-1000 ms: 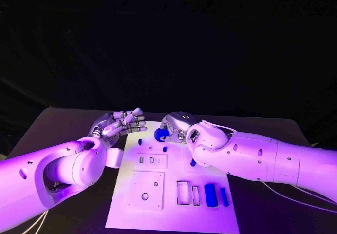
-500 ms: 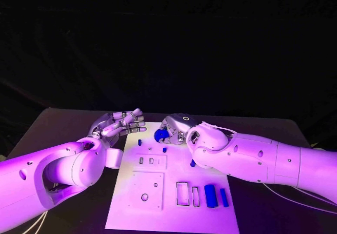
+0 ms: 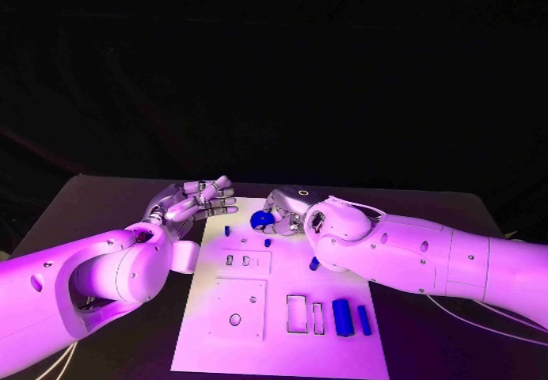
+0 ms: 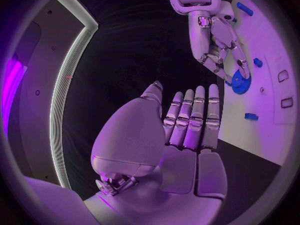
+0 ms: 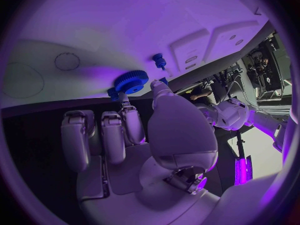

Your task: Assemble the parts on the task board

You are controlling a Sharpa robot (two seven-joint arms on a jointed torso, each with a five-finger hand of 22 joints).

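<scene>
Black tabletop (image 3: 103,206) carries white task board (image 3: 274,340). Blue gear (image 3: 263,218) at board's far end, pinched by right hand (image 3: 288,212). Step, as judged: seating gear. Next move calls for letting go of gear, then drawing hand away. Small blue peg (image 3: 227,231) close beside gear: little room there. Left hand (image 3: 188,204) hovers off board's far left edge, fingers spread, holding nothing. Blue bars (image 3: 343,317) at board's near end, well apart from gear.
</scene>
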